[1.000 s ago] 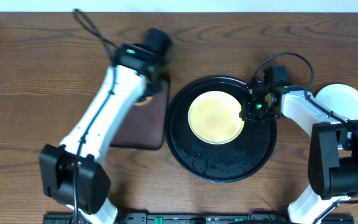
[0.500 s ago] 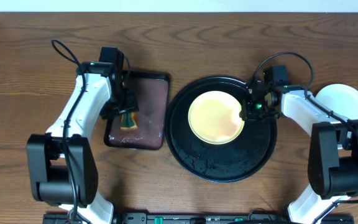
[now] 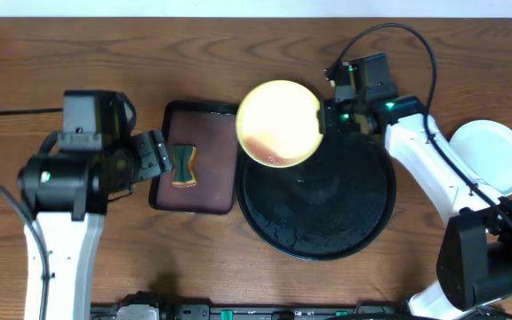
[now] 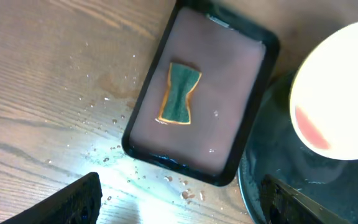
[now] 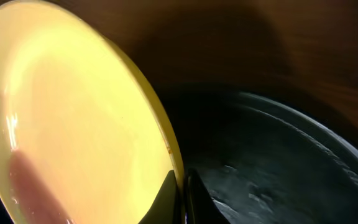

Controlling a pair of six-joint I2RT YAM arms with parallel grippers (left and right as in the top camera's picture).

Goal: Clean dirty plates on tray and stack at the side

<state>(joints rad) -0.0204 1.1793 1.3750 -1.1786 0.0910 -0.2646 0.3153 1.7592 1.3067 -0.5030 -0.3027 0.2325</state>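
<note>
The pale yellow plate hangs tilted above the back left rim of the round black tray. My right gripper is shut on its right edge. In the right wrist view the fingers pinch the plate at its rim, where the right gripper closes over the tray. A red-brown smear shows on the plate's face. My left gripper is open and holds nothing, left of the brown tray. A white plate sits on the table at the far right.
A rectangular dark-brown tray lies left of the black tray, with a green and yellow sponge on it. The left wrist view shows that sponge and water droplets on the wood near the tray's corner.
The right gripper lifted the yellow plate off the black tray, up and toward the back left, tilting it. The left gripper opened, left the sponge on the brown tray and drew back left.
</note>
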